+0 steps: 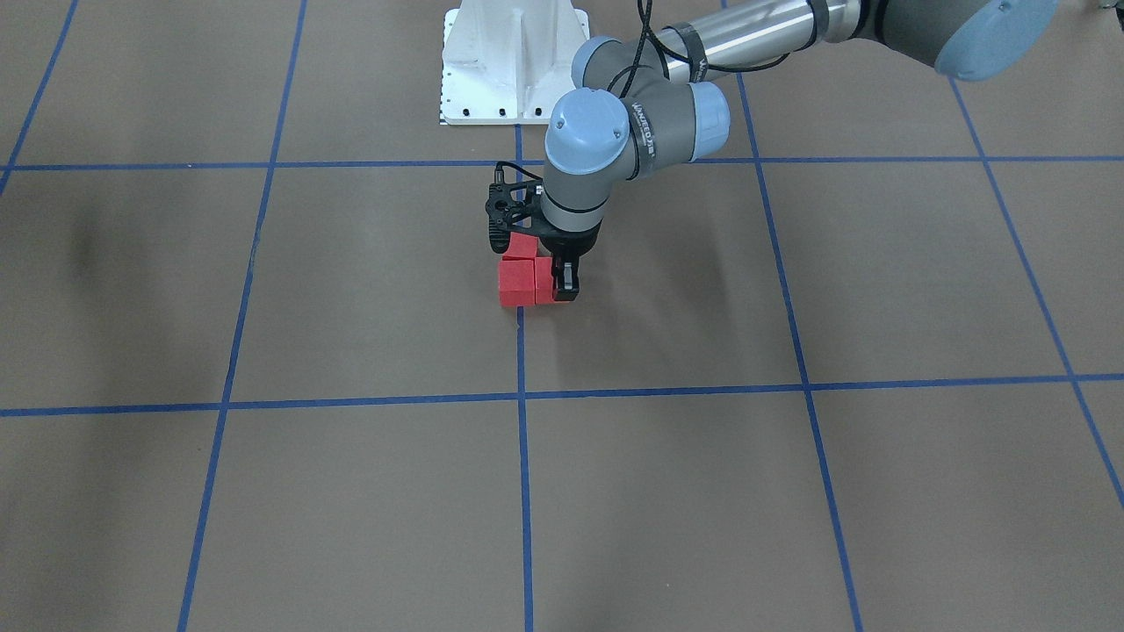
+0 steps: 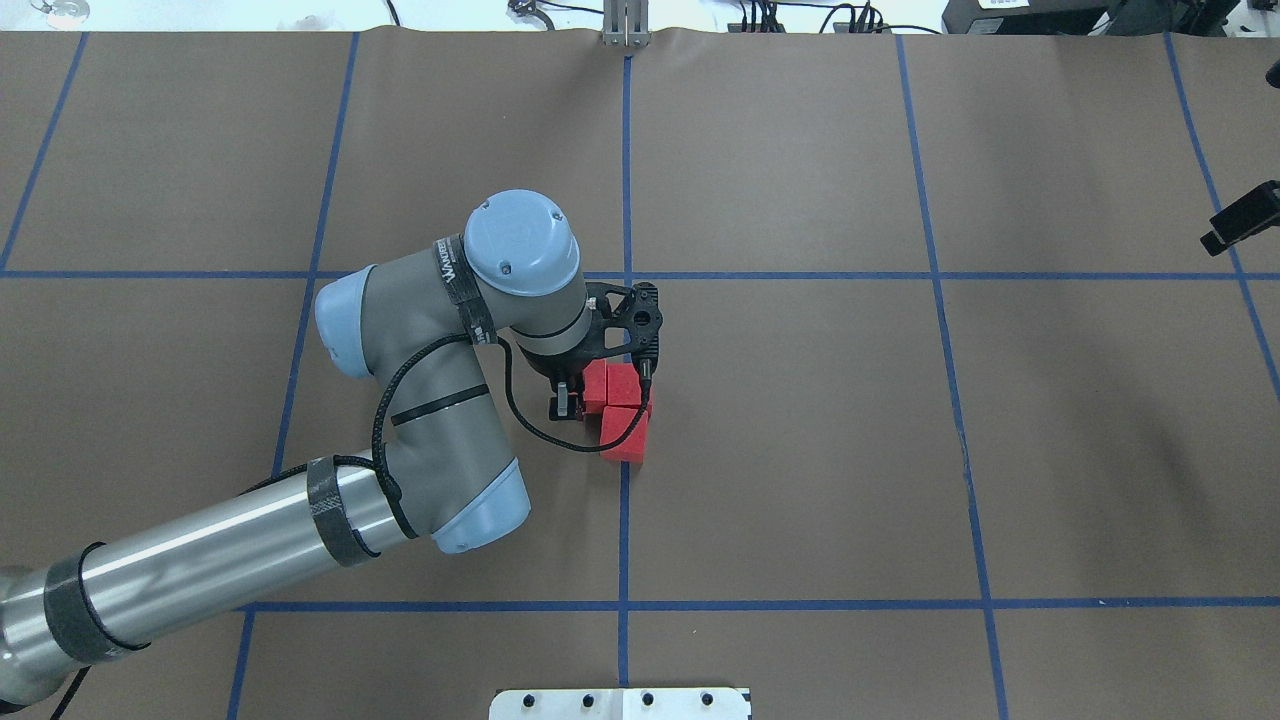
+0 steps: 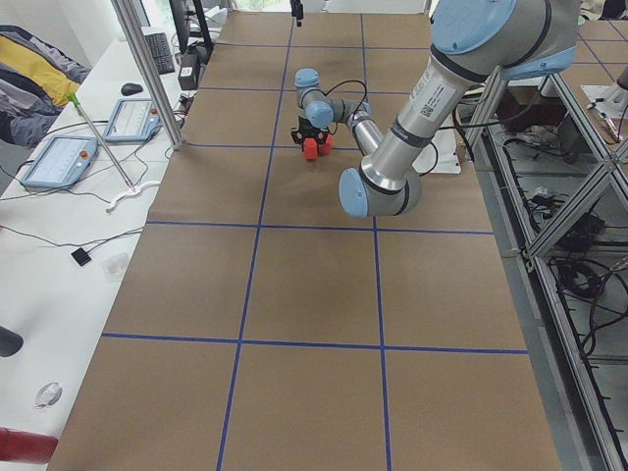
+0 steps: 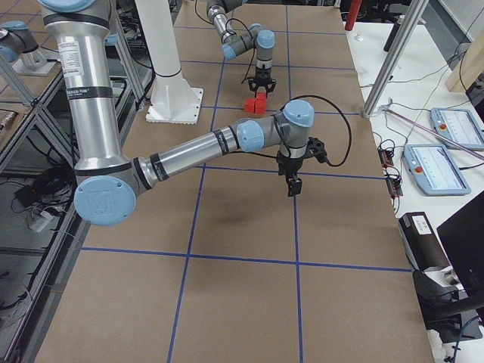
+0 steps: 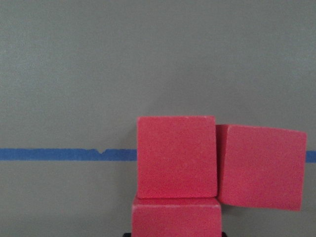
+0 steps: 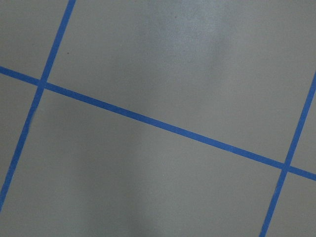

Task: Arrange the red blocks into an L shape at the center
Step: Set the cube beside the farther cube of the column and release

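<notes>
Three red blocks lie together in an L on the brown table [image 1: 685,290], on the middle blue line [image 1: 524,456]. One block [image 1: 517,283] is the corner, one [image 1: 524,247] lies behind it, and one [image 1: 545,286] lies beside it. They also show in the overhead view [image 2: 625,437]. My left gripper [image 1: 562,279] is down at the table, shut on that side block, which fills the bottom edge of the left wrist view [image 5: 176,218]. My right gripper [image 4: 291,186] hangs over bare table far to the right. It is wide open.
The white robot base [image 1: 514,61] stands at the table's robot-side edge. My left arm's elbow and forearm [image 2: 420,430] lie low over the table's left half. Desks with tablets [image 4: 442,162] and metal posts [image 4: 393,57] border the table ends.
</notes>
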Robot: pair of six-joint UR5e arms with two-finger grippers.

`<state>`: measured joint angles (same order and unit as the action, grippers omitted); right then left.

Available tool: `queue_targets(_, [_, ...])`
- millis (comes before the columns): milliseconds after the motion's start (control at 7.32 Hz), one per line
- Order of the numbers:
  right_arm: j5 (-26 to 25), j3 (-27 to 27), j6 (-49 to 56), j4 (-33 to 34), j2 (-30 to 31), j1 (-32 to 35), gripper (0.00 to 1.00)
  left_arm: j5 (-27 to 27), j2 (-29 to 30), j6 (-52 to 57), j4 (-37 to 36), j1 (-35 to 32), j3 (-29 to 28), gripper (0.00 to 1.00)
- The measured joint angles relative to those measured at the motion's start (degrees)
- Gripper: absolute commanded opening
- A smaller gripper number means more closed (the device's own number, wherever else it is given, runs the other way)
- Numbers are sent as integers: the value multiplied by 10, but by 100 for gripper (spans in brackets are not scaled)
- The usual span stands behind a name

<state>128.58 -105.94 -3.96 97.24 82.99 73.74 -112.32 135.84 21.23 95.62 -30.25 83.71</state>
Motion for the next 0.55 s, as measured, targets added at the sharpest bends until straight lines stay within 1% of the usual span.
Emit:
queue_targets(410, [0,0,0,0,0,0,100,0,-1,0,0,0,-1,46])
queue_targets(546, [0,0,0,1,0,0,100,0,-1,-1,0,0,-1,55])
